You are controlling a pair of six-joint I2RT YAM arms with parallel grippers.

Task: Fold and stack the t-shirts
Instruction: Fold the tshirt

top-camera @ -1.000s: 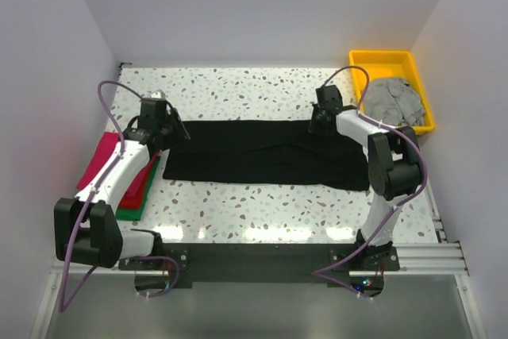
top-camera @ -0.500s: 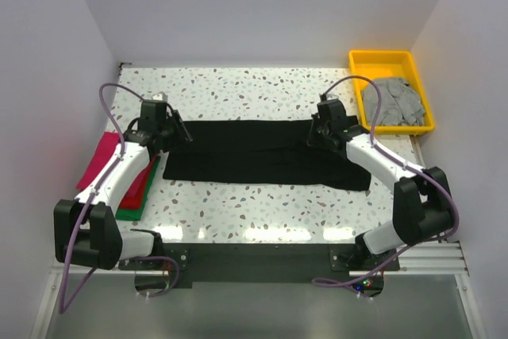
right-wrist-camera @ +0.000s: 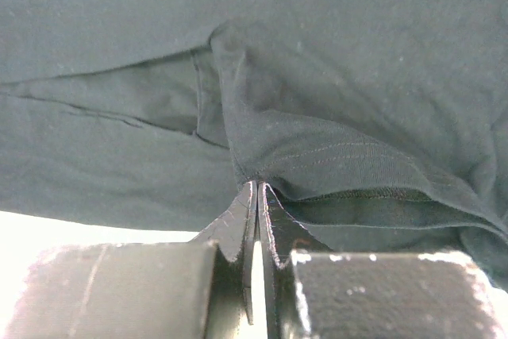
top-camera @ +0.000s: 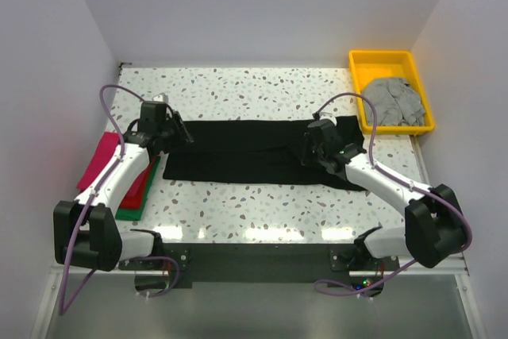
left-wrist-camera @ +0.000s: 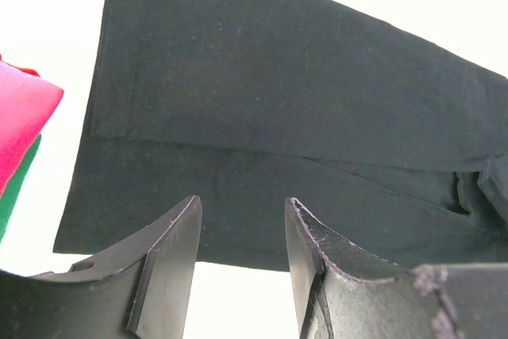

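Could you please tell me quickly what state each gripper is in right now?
Left gripper: open, holding nothing, over the black t-shirt.
Right gripper: shut, pinching a fold of the black t-shirt.

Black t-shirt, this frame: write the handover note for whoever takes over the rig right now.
Left gripper: open and empty, over the left end of the black t-shirt.
Right gripper: shut on a pinched fold of the black t-shirt near its right end.
The black t-shirt lies lengthwise across the middle of the table, partly folded.
Magenta t-shirt, red t-shirt and green t-shirt: folded in a pile at the table's left edge.
Grey t-shirt: crumpled in the yellow tray, far right.
Done: three shirts folded.
Left: finish folding and stack the black one, then the grey.
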